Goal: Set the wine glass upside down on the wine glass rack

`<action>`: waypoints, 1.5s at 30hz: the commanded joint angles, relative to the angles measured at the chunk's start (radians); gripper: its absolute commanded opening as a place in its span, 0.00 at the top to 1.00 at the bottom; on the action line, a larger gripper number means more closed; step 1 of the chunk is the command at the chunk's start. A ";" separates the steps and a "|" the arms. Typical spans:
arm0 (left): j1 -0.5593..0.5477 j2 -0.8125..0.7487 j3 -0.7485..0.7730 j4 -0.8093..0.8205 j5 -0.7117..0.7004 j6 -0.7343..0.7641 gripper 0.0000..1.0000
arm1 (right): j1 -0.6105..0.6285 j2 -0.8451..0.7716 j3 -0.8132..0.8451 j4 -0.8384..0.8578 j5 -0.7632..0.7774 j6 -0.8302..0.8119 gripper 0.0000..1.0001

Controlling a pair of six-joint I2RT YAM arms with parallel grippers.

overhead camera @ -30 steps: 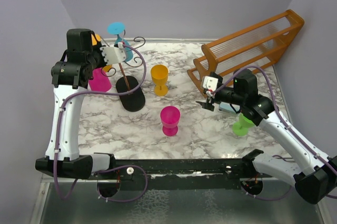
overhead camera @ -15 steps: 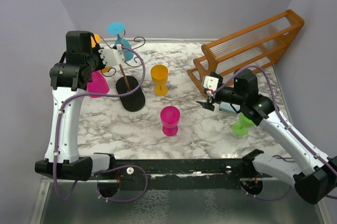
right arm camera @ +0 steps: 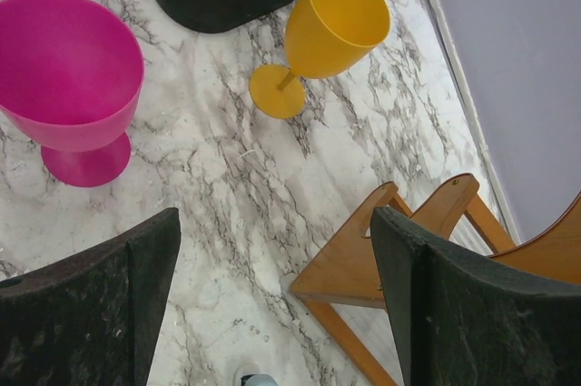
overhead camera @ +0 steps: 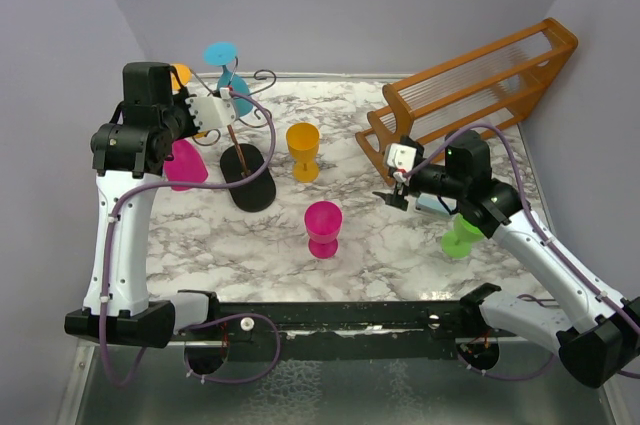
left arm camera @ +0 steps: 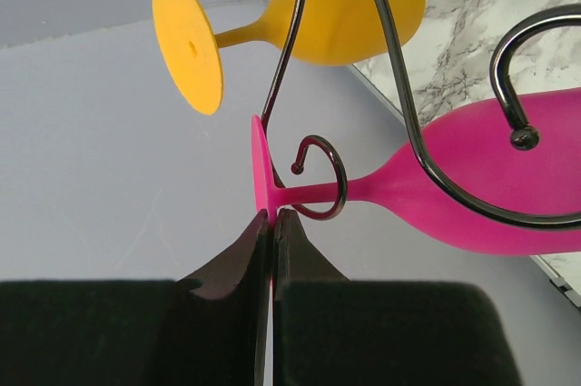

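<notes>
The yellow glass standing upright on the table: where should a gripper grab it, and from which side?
By the thin stem, coming in level from the side. The yellow glass stands upright; its bowl flares wide, while the stem sits exposed between bowl and foot. The open right gripper looks better placed.

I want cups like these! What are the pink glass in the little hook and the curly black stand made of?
The pink wine glass looks like matte plastic: solid colour, not see-through, only a soft sheen. The wine glass rack looks like thin metal wire, coated glossy black: bright glints run along its curls. Looks alone can't prove either.
</notes>
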 commanded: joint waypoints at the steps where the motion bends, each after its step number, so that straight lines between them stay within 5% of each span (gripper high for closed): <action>1: 0.002 -0.018 0.019 -0.011 0.034 -0.016 0.98 | -0.006 0.002 -0.017 0.011 -0.033 -0.005 0.15; 33: 0.002 -0.009 -0.013 -0.060 0.232 -0.029 0.86 | -0.015 0.015 -0.024 0.012 -0.036 -0.007 0.15; 45: 0.002 -0.010 0.011 -0.092 0.269 -0.017 0.71 | -0.015 0.018 -0.025 0.012 -0.037 -0.005 0.15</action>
